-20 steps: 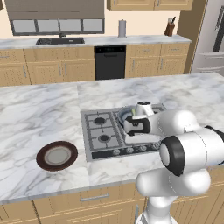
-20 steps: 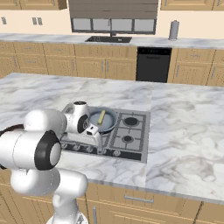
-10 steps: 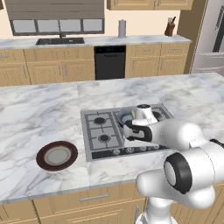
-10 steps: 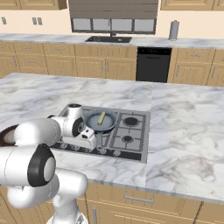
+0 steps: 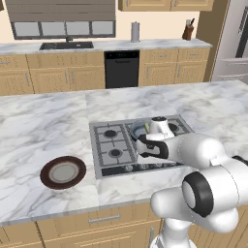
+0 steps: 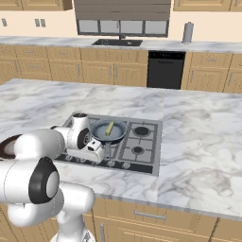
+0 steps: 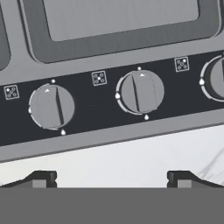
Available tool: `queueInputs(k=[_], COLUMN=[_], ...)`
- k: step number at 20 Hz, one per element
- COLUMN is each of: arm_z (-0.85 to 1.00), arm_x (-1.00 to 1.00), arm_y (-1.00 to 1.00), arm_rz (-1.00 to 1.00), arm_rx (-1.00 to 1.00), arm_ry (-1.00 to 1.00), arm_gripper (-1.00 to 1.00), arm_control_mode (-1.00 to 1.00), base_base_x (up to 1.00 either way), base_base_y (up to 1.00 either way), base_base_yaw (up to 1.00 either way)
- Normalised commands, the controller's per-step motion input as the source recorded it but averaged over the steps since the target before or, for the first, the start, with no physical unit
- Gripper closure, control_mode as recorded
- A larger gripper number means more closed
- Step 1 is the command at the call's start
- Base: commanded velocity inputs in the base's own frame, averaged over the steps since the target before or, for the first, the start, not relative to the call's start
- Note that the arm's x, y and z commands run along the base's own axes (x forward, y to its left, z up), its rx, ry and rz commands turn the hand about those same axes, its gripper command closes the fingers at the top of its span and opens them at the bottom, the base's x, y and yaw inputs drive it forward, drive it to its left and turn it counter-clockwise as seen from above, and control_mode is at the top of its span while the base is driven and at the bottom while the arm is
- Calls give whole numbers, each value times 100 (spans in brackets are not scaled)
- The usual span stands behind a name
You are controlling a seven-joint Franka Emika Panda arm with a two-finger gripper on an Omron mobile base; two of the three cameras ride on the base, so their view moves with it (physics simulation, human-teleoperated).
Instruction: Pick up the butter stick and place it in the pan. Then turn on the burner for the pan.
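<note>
So the butter stick [image 6: 109,128] is sitting inside the pan [image 6: 108,131], lying roughly in the middle of the lighter inside, a bit tilted. From the left side you just catch a sliver of yellow [image 5: 146,129] poking out behind the robot's wrist, with the pan [image 5: 138,131] mostly hidden by the arm. The pan sits on a back burner of the cooktop [image 6: 142,144], its short dark handle pointing toward the front edge where the knobs are.

The gripper [image 7: 112,177] is down low at the front of the cooktop, hovering over the marble counter [image 7: 131,157] right in front of the black control strip [image 7: 100,114]. Its two dark fingertips [image 7: 41,177] stand wide apart with nothing between them, so it's open and empty. Looking along the hand, there are two round grey knobs straight ahead: one knob [image 7: 51,106] off to the left and another knob [image 7: 141,92] closer to the middle, plus the edge of a third at the far right. The fingers aren't touching any of them.

Off to the side on the same island counter [image 5: 43,131] there's a dark brown plate [image 5: 63,172] with a grey centre, well apart from the cooktop. Back wall has a sink [image 5: 66,45] and a black dishwasher [image 5: 121,69].
</note>
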Motion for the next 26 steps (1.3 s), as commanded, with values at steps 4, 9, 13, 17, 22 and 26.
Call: queueInputs(k=[4,9,13,17,22,26], arm_z=[0,0,0,0,0,-4], arm_x=[1,2,0,8,13,19], arm_y=[0,0,-5,-9,-9,-7], arm_rz=[0,0,0,0,0,0], arm_rx=[0,0,0,-2,-1,-1], arm_ry=[3,0,0,0,0,0], arm_gripper=[-100,-100,-100,-100,-100,-100], arm_control_mode=[-100,-100,-100,-100,-100,-100], base_base_x=[0,0,0,0,0,0], base_base_y=[0,0,0,0,0,0], base_base_yaw=[0,0,0,0,0,0])
